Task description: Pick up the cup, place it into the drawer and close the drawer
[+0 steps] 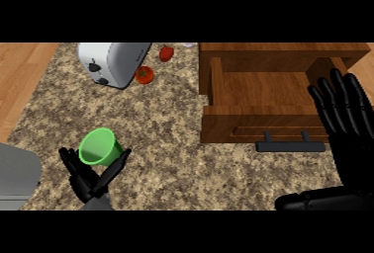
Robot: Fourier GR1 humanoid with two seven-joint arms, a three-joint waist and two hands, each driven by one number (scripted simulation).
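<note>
A green cup [100, 146] lies on the speckled counter at the lower left, its mouth toward me. My left hand [89, 177] is just below it, fingers straight and spread on either side of the cup's base, open. The wooden drawer [257, 90] stands pulled out at the upper right, its inside bare, with a dark handle [289, 146] on its front. My right hand [343, 106] is raised at the right edge beside the drawer's front corner, fingers straight and pointing up, open.
A white toaster [112, 62] sits at the back left of the counter, with two red vegetables [145, 74] next to it. A grey appliance [16, 175] shows at the lower left edge. Wooden floor [22, 74] lies beyond the counter's left side.
</note>
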